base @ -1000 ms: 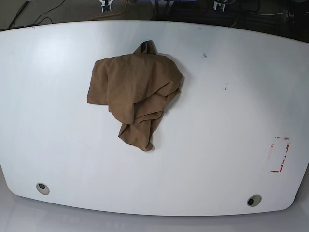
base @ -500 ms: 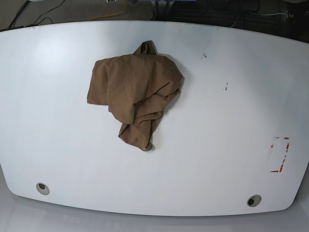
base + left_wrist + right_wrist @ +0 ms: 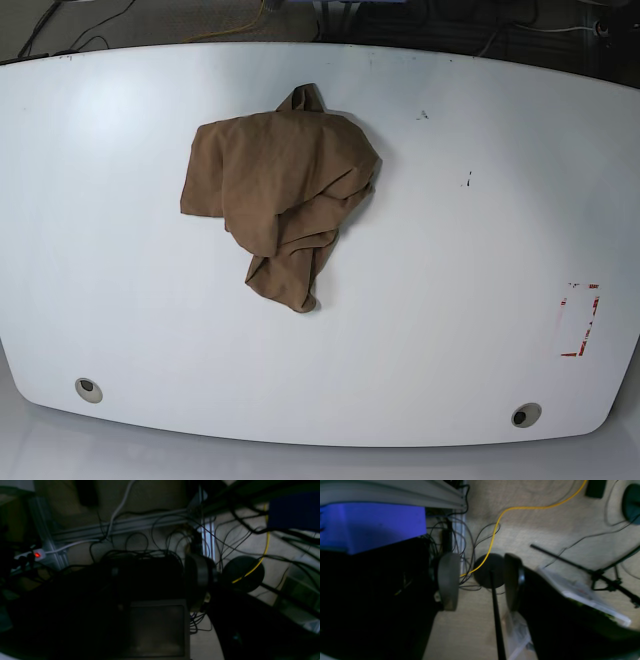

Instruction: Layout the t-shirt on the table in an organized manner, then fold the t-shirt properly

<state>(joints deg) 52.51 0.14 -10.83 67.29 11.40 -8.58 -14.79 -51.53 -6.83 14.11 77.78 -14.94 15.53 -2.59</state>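
The tan-brown t-shirt [image 3: 280, 190] lies crumpled in a heap on the far middle of the white table [image 3: 450, 300], with one bunched end trailing toward me. Neither gripper shows in the base view. My right gripper [image 3: 480, 580] hangs off the table over the floor, its fingers [image 3: 448, 580] well apart with nothing between them. In the dark left wrist view my left gripper [image 3: 156, 580] is also over the floor and cables. One finger [image 3: 197, 580] stands far off the middle, so the jaws are apart and hold nothing.
A red dashed rectangle [image 3: 578, 320] marks the table's right side. Two round grey holes [image 3: 88, 389] [image 3: 524, 414] sit near the front edge. Behind the table's far edge lie cables, a yellow cord [image 3: 495, 527] and stand legs [image 3: 595, 575].
The white gripper tips seen at the top edge of the base view a second ago have slipped out of view. The t-shirt has not moved.
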